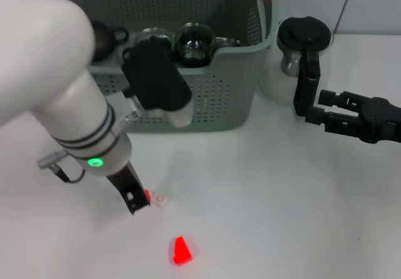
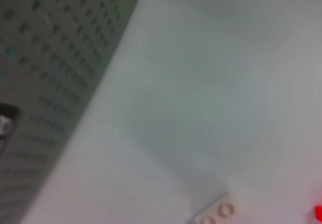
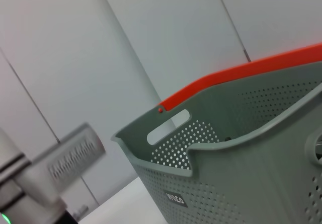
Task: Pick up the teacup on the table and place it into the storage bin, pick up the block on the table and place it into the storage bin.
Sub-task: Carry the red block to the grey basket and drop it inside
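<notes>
The grey perforated storage bin stands at the back of the table; its wall and orange rim show in the wrist views. No teacup stands on the table; round glass vessels sit inside the bin. A small white block lies on the table, with a red block nearer the front. My left gripper reaches down just left of the white block, a bit of red at its tip. My right gripper hovers open at the right, beside the jug.
A glass jug with a black lid and handle stands right of the bin, just in front of my right fingers. A dark teapot-like item rests in the bin. White table stretches between the blocks and my right arm.
</notes>
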`<action>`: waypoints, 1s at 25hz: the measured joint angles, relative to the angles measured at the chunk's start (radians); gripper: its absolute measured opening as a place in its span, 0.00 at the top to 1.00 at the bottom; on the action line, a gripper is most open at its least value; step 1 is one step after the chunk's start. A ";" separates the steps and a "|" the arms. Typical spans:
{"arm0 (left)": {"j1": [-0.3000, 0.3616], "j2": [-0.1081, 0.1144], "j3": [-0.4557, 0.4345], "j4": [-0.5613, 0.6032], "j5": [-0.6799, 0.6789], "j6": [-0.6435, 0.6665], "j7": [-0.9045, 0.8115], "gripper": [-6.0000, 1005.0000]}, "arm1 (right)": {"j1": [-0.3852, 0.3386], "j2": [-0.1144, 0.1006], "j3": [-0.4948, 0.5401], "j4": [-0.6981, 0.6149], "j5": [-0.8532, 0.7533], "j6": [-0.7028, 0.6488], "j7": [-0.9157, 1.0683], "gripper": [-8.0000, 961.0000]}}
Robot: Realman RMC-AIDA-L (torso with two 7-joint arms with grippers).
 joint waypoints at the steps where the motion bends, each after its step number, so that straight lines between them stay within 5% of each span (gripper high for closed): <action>1: 0.004 0.000 -0.017 0.032 -0.002 0.018 0.007 0.80 | 0.000 0.000 0.000 0.000 0.000 0.000 0.000 0.08; 5: 0.023 0.000 -0.155 0.188 -0.044 0.120 0.064 0.79 | 0.000 -0.001 0.001 0.000 0.000 0.000 0.000 0.08; 9: 0.024 0.003 -0.432 0.356 -0.247 0.246 0.162 0.79 | -0.001 -0.002 0.003 0.000 0.000 -0.001 0.000 0.08; 15: -0.035 0.018 -0.784 0.395 -0.492 0.285 0.231 0.77 | -0.001 -0.001 0.004 0.000 0.000 -0.003 0.000 0.08; 19: -0.073 0.021 -0.792 0.337 -0.497 0.156 0.228 0.77 | -0.002 0.000 0.001 0.000 0.000 -0.005 0.000 0.08; 25: -0.169 0.020 -0.720 0.074 -0.420 -0.134 0.225 0.75 | -0.002 0.002 0.001 0.000 0.000 -0.025 0.000 0.08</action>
